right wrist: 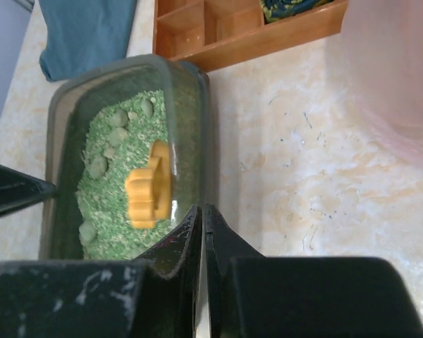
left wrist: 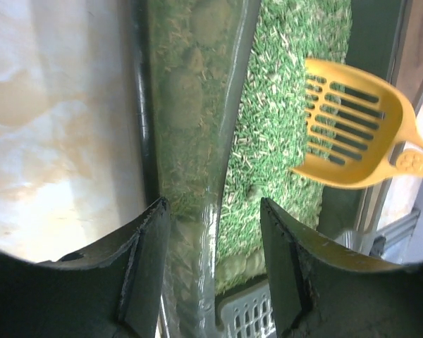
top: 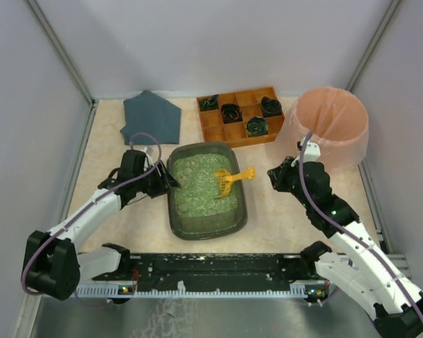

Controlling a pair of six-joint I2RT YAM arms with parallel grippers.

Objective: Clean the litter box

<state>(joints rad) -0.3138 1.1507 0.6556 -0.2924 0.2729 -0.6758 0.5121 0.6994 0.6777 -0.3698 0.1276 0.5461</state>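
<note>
The litter box (top: 206, 227) is a dark translucent tray holding green litter with some clumps, and it sits mid-table. A yellow slotted scoop (top: 231, 179) lies in it, with the handle over the right rim. My left gripper (top: 170, 179) is at the box's left wall. In the left wrist view its jaws (left wrist: 211, 204) are open and straddle that wall (left wrist: 190, 105), with the scoop (left wrist: 356, 134) beyond. My right gripper (top: 273, 176) hangs just right of the box, shut on nothing. In the right wrist view its tips (right wrist: 203, 208) point at the box's right wall (right wrist: 187, 141) and the scoop handle (right wrist: 149, 186).
An orange-brown wooden compartment tray (top: 240, 135) with dark rolls stands behind the box. A round pink bag-lined bin (top: 338, 141) is at the back right. A folded blue-grey cloth (top: 151, 116) lies at the back left. A black rail (top: 218, 271) runs along the near edge.
</note>
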